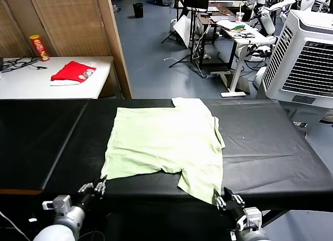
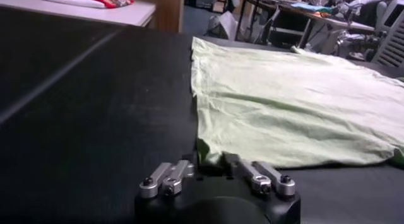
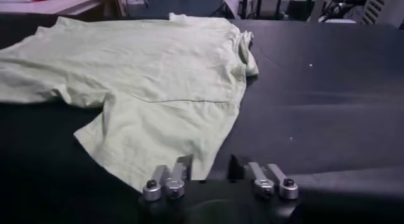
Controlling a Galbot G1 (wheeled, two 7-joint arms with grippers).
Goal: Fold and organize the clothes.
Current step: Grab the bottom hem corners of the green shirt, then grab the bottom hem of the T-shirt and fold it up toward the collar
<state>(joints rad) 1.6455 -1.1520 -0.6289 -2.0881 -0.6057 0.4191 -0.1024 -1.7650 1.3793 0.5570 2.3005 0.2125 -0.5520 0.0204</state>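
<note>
Pale lime-green cotton, the shirt (image 1: 166, 147) lies spread flat on the black surface (image 1: 270, 142) in the head view, near the middle and reaching toward the near edge. One sleeve hangs toward the front on the right side, and the collar end points to the right. The left hand (image 1: 100, 185) sits at the near edge just beside the shirt's near left corner, its fingers parted and holding nothing. The right hand (image 1: 225, 198) sits at the near edge beside the tip of the sleeve, nearly closed and empty. On a white table (image 1: 31, 82) farther back on the left lie a red garment (image 1: 73, 72) and a yellow-red can (image 1: 39, 47).

From the left wrist, the left hand (image 2: 214, 171) has its fingers apart, low over the dark surface (image 2: 95, 105), with the corner of the shirt (image 2: 284, 112) right in front of the gap.

From the right wrist, the right hand (image 3: 211, 175) is nearly closed, the edge of the sleeve of the shirt (image 3: 158, 86) lying just ahead of its fingers on the surface (image 3: 315, 99).
</note>
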